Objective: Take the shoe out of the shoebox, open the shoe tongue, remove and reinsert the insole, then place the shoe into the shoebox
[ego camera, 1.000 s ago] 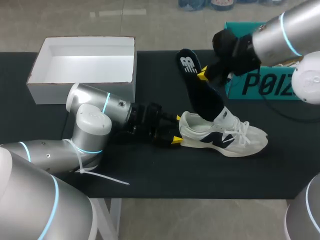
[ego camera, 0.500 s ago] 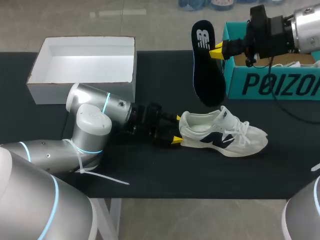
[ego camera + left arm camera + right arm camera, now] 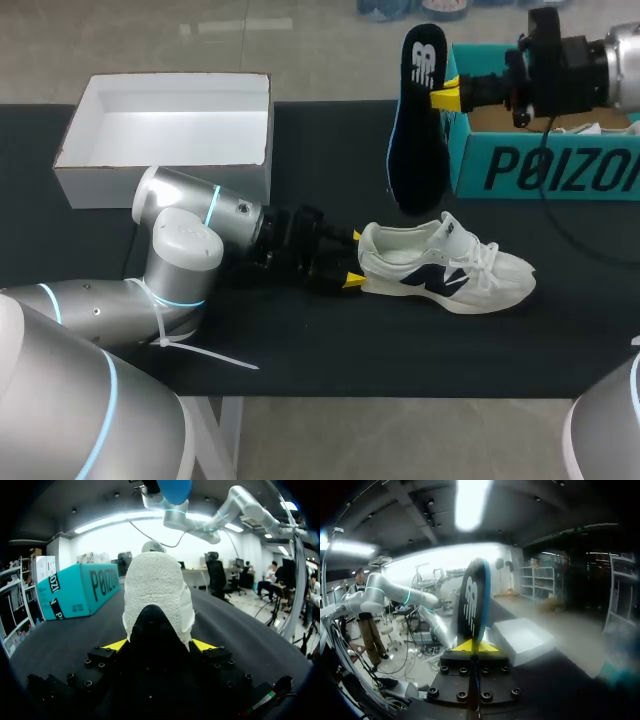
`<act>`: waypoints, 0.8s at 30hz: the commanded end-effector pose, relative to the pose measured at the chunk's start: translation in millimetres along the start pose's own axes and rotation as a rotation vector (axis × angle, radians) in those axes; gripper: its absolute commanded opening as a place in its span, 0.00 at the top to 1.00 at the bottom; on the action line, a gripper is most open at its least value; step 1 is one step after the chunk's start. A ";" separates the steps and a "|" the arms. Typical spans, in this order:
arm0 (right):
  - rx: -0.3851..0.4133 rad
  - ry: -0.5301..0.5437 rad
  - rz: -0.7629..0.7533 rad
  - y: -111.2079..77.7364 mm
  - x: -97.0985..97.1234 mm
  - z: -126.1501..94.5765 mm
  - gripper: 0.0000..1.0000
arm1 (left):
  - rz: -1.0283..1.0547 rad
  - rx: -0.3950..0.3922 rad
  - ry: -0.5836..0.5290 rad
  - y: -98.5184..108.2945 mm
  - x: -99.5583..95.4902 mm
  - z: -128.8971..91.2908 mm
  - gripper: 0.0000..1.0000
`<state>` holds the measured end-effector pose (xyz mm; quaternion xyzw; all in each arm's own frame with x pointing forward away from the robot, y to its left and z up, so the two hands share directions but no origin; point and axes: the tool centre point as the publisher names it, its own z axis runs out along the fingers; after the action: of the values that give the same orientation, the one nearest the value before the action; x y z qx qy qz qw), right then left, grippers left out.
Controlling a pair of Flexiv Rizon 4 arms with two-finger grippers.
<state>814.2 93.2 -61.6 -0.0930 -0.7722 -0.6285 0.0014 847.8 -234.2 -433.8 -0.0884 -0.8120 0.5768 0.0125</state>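
Observation:
A white sneaker [image 3: 445,268] with dark side marks lies on its sole on the black table, toe to the right. My left gripper [image 3: 354,259] is shut on its heel, one yellow tip on each side. In the left wrist view the white heel [image 3: 157,592] fills the gap at the left gripper [image 3: 160,644]. My right gripper [image 3: 450,93] is shut on the upper end of a black insole [image 3: 412,140], which hangs in the air above the shoe. In the right wrist view the insole [image 3: 474,600] stands straight up from the closed right gripper [image 3: 475,646].
A teal shoebox [image 3: 545,165] stands at the back right, just behind the hanging insole, and shows as the teal shoebox [image 3: 75,590] beside the shoe. An open white box [image 3: 165,130] sits at the back left, seen as a white box [image 3: 520,637] ahead of the right gripper.
My right gripper has pulled the insole out of the shoe, lifting it up and to the right until it hangs free. The left arm and the shoe have stayed still.

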 end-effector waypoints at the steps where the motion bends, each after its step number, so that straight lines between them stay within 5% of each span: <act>1: -0.098 0.041 0.070 -2.8 19.4 -22.7 1.00 | 0.000 -0.003 0.000 2.1 1.1 1.7 1.00; 10: -0.044 0.024 0.146 8.1 54.4 -22.7 1.00 | 0.000 -0.003 0.000 2.1 1.1 1.7 1.00; 24: 0.036 -0.009 0.162 32.8 79.4 -14.1 1.00 | 0.000 -0.003 0.000 2.1 1.1 1.7 1.00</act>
<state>737.9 94.5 -16.5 -0.1570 -0.7732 -0.6123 0.0502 847.8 -234.2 -433.8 -0.0884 -0.8120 0.5768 0.0125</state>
